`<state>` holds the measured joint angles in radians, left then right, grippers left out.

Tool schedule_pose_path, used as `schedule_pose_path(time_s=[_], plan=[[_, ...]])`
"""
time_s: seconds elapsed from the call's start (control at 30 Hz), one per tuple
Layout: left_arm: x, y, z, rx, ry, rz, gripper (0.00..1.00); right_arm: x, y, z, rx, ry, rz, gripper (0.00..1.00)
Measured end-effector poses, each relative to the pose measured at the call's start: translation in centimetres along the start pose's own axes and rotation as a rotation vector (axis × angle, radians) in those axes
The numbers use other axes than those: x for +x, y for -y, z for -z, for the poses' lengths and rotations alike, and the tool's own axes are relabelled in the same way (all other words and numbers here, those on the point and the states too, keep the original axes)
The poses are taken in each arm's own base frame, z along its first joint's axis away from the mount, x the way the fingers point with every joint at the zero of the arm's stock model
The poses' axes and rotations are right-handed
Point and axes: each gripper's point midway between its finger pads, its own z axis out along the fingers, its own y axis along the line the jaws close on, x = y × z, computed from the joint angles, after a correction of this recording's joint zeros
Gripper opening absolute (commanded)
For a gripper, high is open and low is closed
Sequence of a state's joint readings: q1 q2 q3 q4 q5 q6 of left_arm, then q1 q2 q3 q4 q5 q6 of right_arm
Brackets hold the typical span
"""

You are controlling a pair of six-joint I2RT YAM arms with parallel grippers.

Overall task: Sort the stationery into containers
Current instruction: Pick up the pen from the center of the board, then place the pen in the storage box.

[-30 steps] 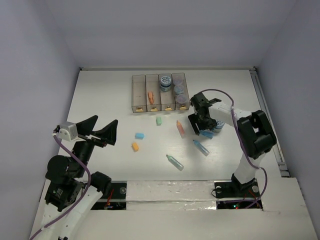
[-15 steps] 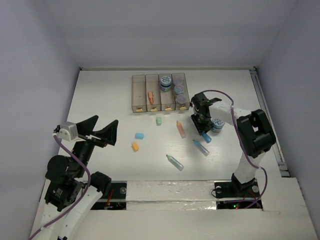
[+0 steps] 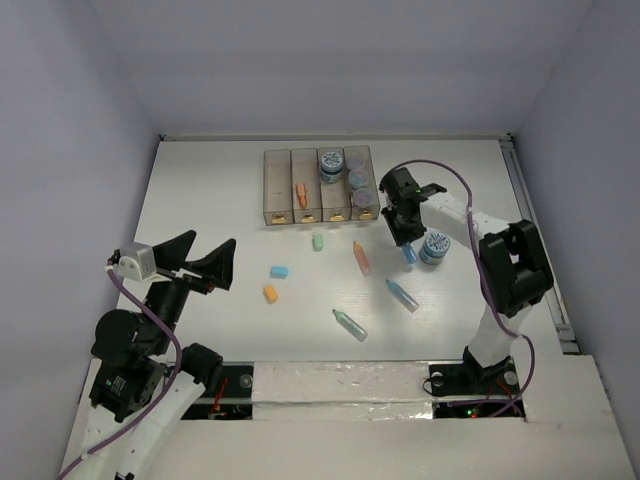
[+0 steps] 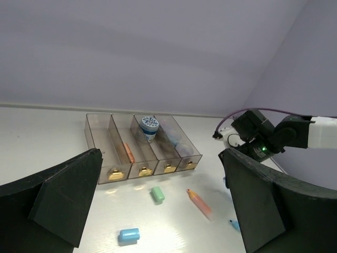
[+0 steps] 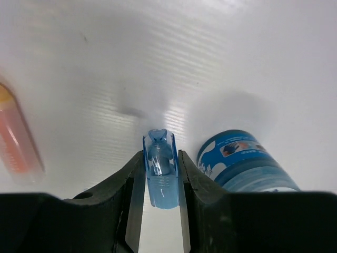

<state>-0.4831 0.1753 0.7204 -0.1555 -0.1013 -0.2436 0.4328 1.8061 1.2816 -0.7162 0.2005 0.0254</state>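
Right arm: rising from its base at the near edge, the forearm reaches forward and toward the table's middle, the wrist bent down. The right pincer [image 5: 159,156] is narrowed onto a blue marker [image 5: 159,171], clamped between both fingers. The marker's capped end juts past the fingertips toward the white table [image 3: 220,200]. Whether that end touches the surface cannot be told.

Just beside the right pincer, on its outer side, stands a blue-lidded jar [image 5: 243,162], apart from the marker. On the inner side, near it, lies an orange marker [image 3: 361,257]. Toward the base from the pincer lie a second blue marker [image 3: 402,295] and, farther off, a teal marker [image 3: 350,325].

The containers [image 3: 279,190], four joined bins, sit beyond and to the inner side of the right pincer, its nearest bin close by. The two bins nearest the pincer hold jars, the next an orange stick, and the farthest shows nothing inside.

Left arm: folded close above its base, its forearm raised well off the table. The left pincer [image 3: 207,252] is spread fully and holds nothing. Ahead of its jaws lie a blue eraser [image 4: 129,234], an orange eraser [image 3: 270,293] and a green eraser [image 4: 157,194].
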Motion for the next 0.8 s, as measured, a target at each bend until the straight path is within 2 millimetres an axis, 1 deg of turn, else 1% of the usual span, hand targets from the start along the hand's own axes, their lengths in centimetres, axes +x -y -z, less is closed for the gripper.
schedule_pose_path(time_s=[0.1, 0.17, 0.2, 0.23, 0.4, 0.47, 0.5, 0.57, 0.63, 0.8], plan=[[0.1, -0.1, -0.1, -0.005, -0.003, -0.001, 0.99, -1.8, -0.1, 1.3, -0.001, 0.06, -0.005, 0.14], [0.2, -0.1, -0.2, -0.007, -0.007, -0.003, 0.99, -3.8, -0.7, 2.5, -0.019, 0.124, -0.008, 0.14], [0.2, -0.2, -0.2, -0.009, -0.009, -0.004, 0.99, -5.1, -1.5, 3.2, -0.043, 0.167, -0.007, 0.14], [0.2, -0.2, -0.3, -0.009, -0.01, -0.005, 0.99, -6.5, -2.4, 3.9, -0.069, 0.212, -0.005, 0.14], [0.6, -0.3, -0.6, -0.018, -0.026, -0.009, 0.99, -14.3, -9.0, 8.2, -0.302, 0.465, -0.025, 0.14], [0.8, -0.4, -0.8, -0.024, -0.034, -0.012, 0.99, -17.4, -11.4, 9.3, -0.381, 0.543, -0.039, 0.14], [0.9, -0.5, -0.9, -0.026, -0.038, -0.013, 0.99, -18.9, -12.5, 9.5, -0.413, 0.577, -0.049, 0.14], [1.1, -0.6, -1.0, -0.031, -0.042, -0.015, 0.99, -21.2, -14.1, 9.3, -0.451, 0.623, -0.072, 0.14], [1.1, -0.6, -1.0, -0.034, -0.044, -0.016, 0.99, -22.7, -14.9, 8.4, -0.47, 0.644, -0.101, 0.15], [1.3, -0.8, -1.3, -0.043, -0.052, -0.021, 0.99, -25.6, -16.5, 6.1, -0.504, 0.649, -0.155, 0.15]])
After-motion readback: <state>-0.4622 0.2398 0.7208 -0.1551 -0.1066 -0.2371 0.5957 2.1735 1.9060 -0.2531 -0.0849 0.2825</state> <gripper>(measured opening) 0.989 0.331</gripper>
